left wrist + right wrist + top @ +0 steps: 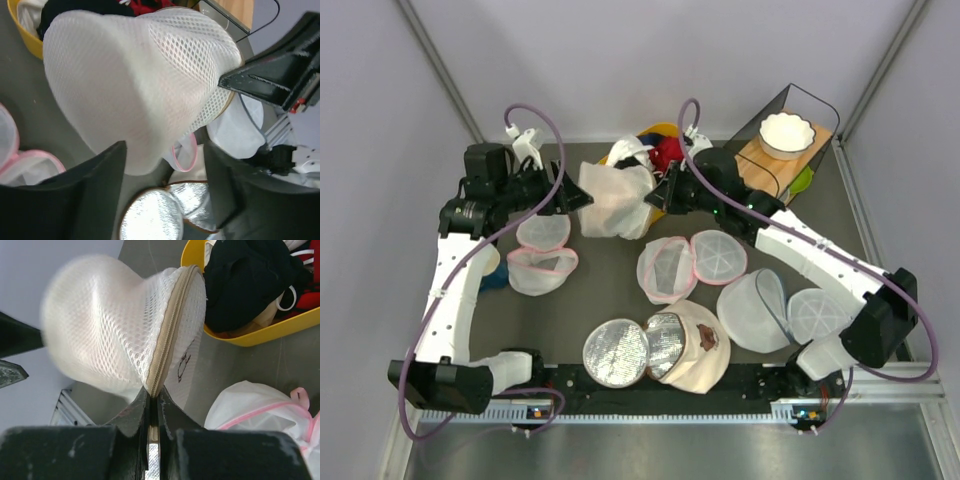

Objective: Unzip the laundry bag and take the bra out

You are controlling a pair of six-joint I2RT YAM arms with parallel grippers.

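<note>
The laundry bag (613, 200), a cream-white mesh drum, hangs above the table between my two grippers. My right gripper (652, 197) is shut on its beige zip seam (170, 325). In the right wrist view the jaws (154, 392) pinch the seam's lower end, beside the small black mark (184, 365) on the flat face. My left gripper (582, 198) is open on the bag's other side. From the left wrist, the mesh (130, 85) bulges just beyond the spread fingertips of that gripper (164, 150), and nothing is clamped between them. The bra is hidden.
A yellow bin (665, 130) of dark and red clothes sits behind the bag. Pink-trimmed mesh bags (542, 262) (667, 268), white mesh discs (817, 312) and silver-lined round bags (617, 352) lie across the table. A wire basket holding a white bowl (787, 135) stands at the back right.
</note>
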